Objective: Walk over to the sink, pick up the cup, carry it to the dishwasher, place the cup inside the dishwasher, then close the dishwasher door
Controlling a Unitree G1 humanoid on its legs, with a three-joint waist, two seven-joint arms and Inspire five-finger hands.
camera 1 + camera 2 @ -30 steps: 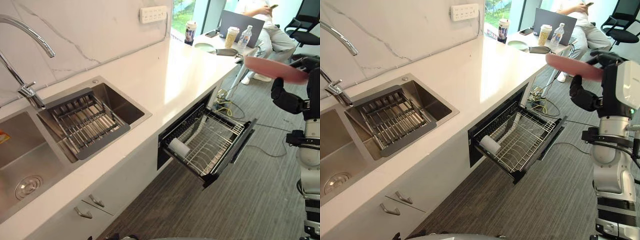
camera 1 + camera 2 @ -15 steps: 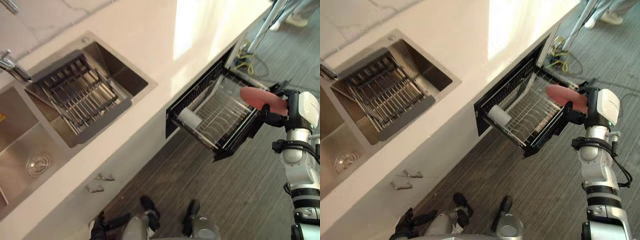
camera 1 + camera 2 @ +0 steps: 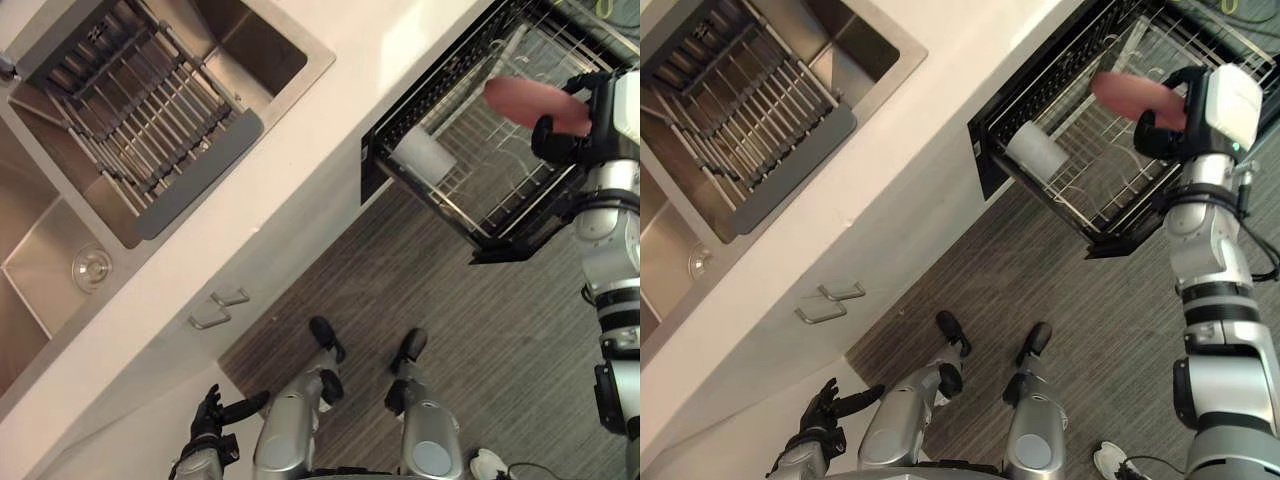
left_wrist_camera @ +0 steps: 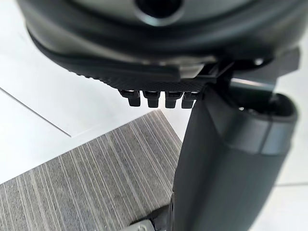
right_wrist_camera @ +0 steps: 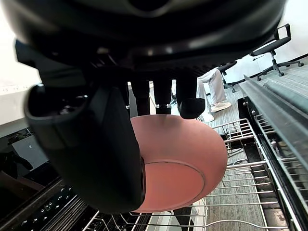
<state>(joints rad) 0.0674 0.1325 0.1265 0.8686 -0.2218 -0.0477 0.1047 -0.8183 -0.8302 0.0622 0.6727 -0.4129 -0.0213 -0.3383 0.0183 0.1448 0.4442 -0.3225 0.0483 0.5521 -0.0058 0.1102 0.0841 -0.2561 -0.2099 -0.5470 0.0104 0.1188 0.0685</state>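
My right hand [image 3: 563, 138] is shut on a pink bowl [image 3: 533, 103], thumb [image 5: 96, 154] on one side of its rim and fingers on the other. It holds the bowl [image 5: 178, 166] tilted above the pulled-out wire rack [image 3: 497, 205] of the open dishwasher. A white cup [image 3: 422, 155] lies on its side in the rack's near left corner, apart from the bowl [image 3: 1135, 95]. My left hand [image 3: 210, 418] hangs low by the cabinet front with relaxed fingers and holds nothing.
The steel sink [image 3: 292, 48] with a grey draining rack [image 3: 150, 112] is set in the white counter [image 3: 330, 130] at the left. Two cupboard handles [image 3: 220, 310] stick out below it. Striped grey floor [image 3: 500, 330] lies before the dishwasher.
The camera has tilted down towards the floor. My right hand has carried the pink bowl from out at the right to above the dishwasher rack.
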